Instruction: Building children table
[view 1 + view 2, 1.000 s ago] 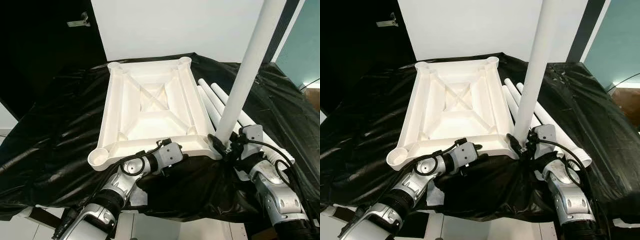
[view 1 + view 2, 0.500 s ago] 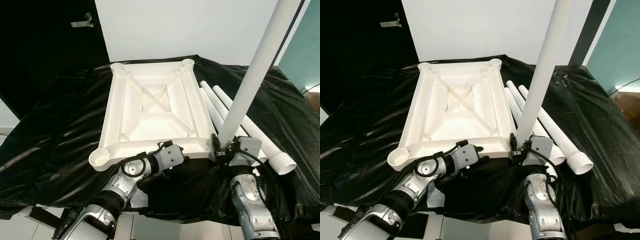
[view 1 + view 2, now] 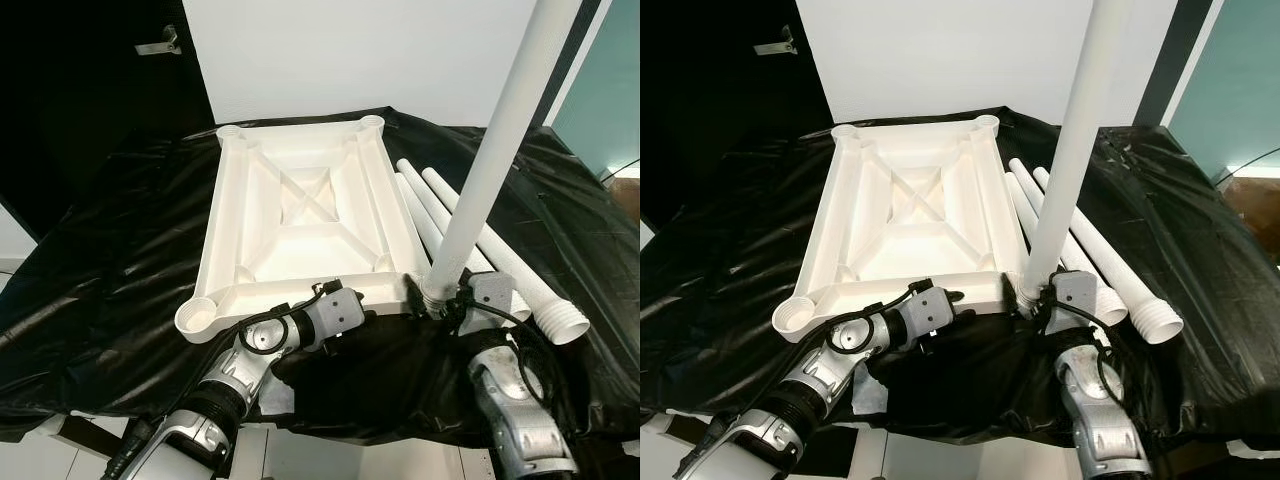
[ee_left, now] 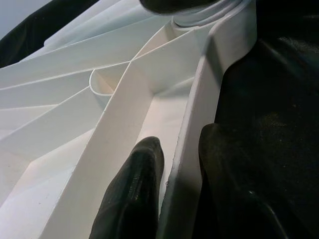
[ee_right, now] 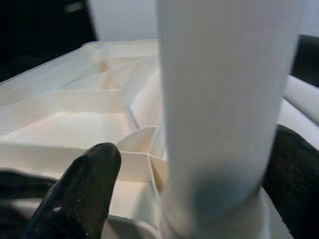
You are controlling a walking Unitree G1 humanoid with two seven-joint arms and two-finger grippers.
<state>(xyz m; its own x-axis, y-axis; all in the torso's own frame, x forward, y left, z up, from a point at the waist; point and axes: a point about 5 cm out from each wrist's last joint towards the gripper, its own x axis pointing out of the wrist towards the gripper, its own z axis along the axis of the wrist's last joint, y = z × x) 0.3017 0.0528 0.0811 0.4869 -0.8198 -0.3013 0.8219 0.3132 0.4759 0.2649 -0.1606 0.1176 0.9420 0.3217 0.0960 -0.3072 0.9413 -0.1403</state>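
Observation:
The white table top (image 3: 300, 205) lies upside down on the black sheet, ribs up, with a round socket at each corner. My left gripper (image 3: 343, 303) is shut on its near rim (image 4: 185, 149), one finger inside the wall and one outside. A long white leg (image 3: 490, 160) stands nearly upright with its foot in the near right corner socket (image 3: 430, 297). My right gripper (image 3: 452, 303) is open around the leg just above the socket. In the right wrist view the black fingers (image 5: 92, 169) flank the leg (image 5: 219, 109).
Other white legs (image 3: 440, 215) lie side by side on the sheet to the right of the table top, ribbed ends (image 3: 566, 325) toward me. The black sheet (image 3: 110, 250) covers the whole work surface. A white wall stands behind; the near edge drops off by my arms.
The leg's foot has shifted left from just outside the corner into the near right socket, and stands straighter. My right arm followed it. The left gripper has kept its hold.

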